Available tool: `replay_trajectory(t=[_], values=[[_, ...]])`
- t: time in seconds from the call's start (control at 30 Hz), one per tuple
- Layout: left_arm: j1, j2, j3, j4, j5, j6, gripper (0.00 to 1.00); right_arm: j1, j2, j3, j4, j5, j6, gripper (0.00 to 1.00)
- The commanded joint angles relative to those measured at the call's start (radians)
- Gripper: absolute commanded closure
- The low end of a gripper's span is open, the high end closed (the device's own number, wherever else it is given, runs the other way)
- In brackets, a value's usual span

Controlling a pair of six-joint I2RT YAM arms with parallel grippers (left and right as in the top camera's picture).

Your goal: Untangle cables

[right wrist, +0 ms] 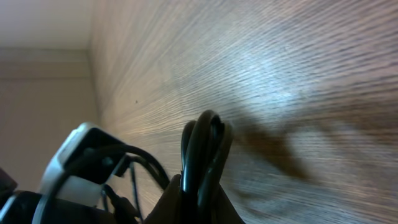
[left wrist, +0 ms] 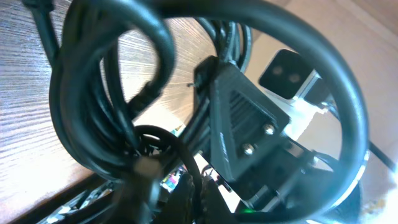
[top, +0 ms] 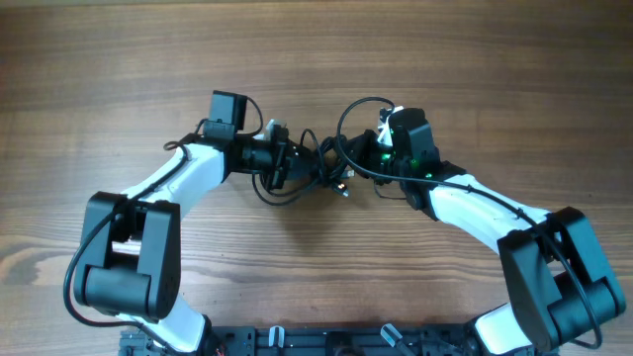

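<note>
On the wood-grain table [top: 475, 59], the left gripper [top: 297, 160] and right gripper [top: 356, 170] — both clamped tight — hold the cables [top: 326, 173].

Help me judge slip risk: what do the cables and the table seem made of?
Cables: black rubbery or plastic jacket, smooth and semi-gloss, with light glinting along the curves. Table: wood or wood-look laminate with a satin finish. Brown grain streaks show, but not which of the two it is.
</note>
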Motion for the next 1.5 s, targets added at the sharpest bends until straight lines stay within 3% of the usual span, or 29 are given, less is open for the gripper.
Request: replay_trajectory(t=[0.0, 0.5, 0.97, 1.17, 1.27, 1.33, 1.43, 1.47], values=[[0.058, -0.024, 0.027, 0.028, 0.223, 0.035, 0.96, 0.006, 0.023, -0.037, -0.080, 0.154, -0.070, 0.96], [0.208, -0.046, 0.027, 0.027, 0.416, 0.089, 0.96, 0.005, 0.023, -0.037, -0.168, 0.349, 0.012, 0.96], [0.348, -0.291, 0.027, 0.028, 0.385, 0.132, 0.96, 0.000, 0.023, -0.037, -0.160, 0.346, 0.009, 0.96], [0.273, -0.319, 0.027, -0.076, 0.205, 0.216, 0.96, 0.000, 0.023, -0.037, -0.117, 0.282, -0.048, 0.96], [0.193, -0.318, 0.027, -0.259, -0.091, 0.231, 0.96, 0.000, 0.023, -0.037, -0.119, 0.282, -0.049, 0.96], [0.106, -0.316, 0.027, -0.375, -0.352, 0.195, 0.80, 0.000, 0.023, -0.037, -0.118, 0.282, -0.052, 0.96], [0.011, -0.315, 0.027, -0.403, -0.512, 0.161, 0.74, 0.000, 0.023, -0.037, -0.115, 0.267, -0.052, 0.96], [-0.019, -0.315, 0.027, -0.401, -0.554, 0.138, 0.63, 0.000, 0.023, -0.037, -0.114, 0.266, -0.051, 0.96]])
